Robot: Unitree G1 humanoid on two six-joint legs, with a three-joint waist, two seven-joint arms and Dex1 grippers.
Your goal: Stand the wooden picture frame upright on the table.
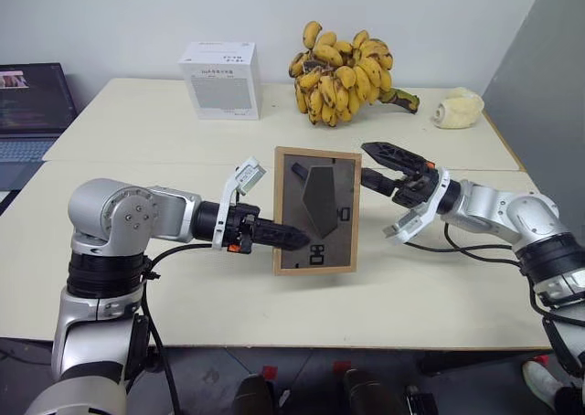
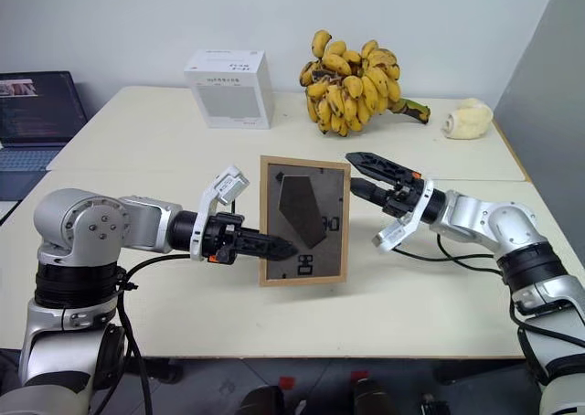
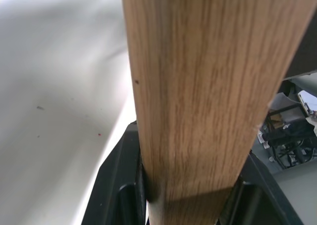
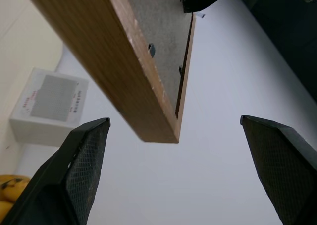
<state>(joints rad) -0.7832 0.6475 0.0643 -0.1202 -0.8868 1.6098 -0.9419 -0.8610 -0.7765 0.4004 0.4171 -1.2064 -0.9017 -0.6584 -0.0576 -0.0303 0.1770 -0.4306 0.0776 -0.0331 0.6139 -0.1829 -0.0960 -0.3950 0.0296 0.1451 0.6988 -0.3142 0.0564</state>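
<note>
My left gripper (image 1: pixel 291 239) is shut on the left edge of the wooden picture frame (image 1: pixel 317 209) and holds it upright over the near half of the table (image 1: pixel 137 132). The frame's dark grey back and its stand face me, with the stand swung out. The left wrist view looks along the frame's light-wood edge (image 3: pixel 198 96), clamped between my two fingers (image 3: pixel 116 185). My right gripper (image 1: pixel 373 165) stands open just right of the frame's upper right corner, apart from it. In the right wrist view, that corner (image 4: pixel 124 51) hangs between the spread fingers (image 4: pixel 79 170).
A white box (image 1: pixel 219 79) stands at the back of the table. Right of it are a bunch of bananas (image 1: pixel 343 72) and a pale lump (image 1: pixel 459 109). A laptop (image 1: pixel 32 104) sits off the table's left side. A grey panel (image 1: pixel 548 68) rises at the right.
</note>
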